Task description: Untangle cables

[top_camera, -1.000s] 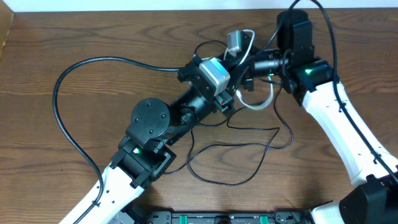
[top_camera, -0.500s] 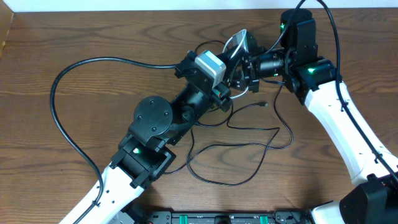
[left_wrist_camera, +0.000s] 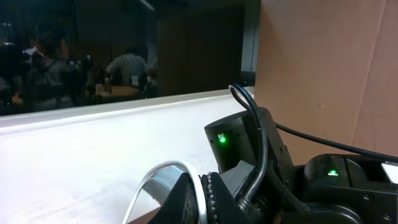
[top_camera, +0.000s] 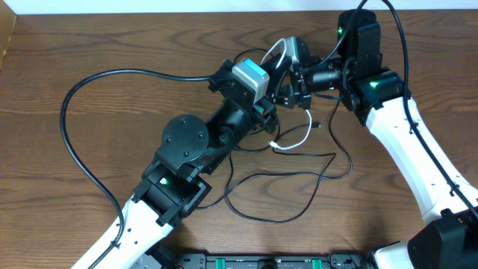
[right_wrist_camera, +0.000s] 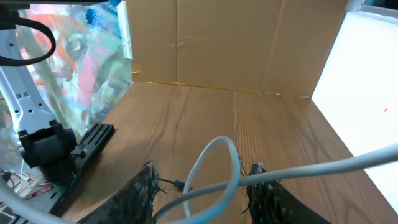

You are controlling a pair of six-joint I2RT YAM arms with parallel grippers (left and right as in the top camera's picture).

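Dark wood-grain table (top_camera: 112,45), seen from overhead, with a pale wall strip along its far edge and a black rail with green fittings (top_camera: 269,261) at the near edge. Item: two arms, white links and black joints, meet at the upper centre of the table. Item: left gripper (top_camera: 278,96), jaws together; its fingertips reach out past its own wrist body, seen from above, and its wrist view does not show whether anything is pinched. Item: right gripper (right_wrist_camera: 205,186), fingers apart, facing the left gripper just beside it. Item: white cable (top_camera: 305,134), arched in a raised loop between the two grippers. It then drops in a curve to the table below them, with its plug end lying beside the left arm. In the right wrist view it runs loose through the gap between the spread fingers. Item: thin black cables (top_camera: 299,179), lying in crossed loops on the table below the grippers, partly hidden under the left arm. Item: thick black arm cable (top_camera: 71,127), a wide arc across the left half of the table. Item: brown cardboard panels (right_wrist_camera: 217,43) behind the table in the right wrist view, and a black bracket (right_wrist_camera: 56,155) at that view's left.
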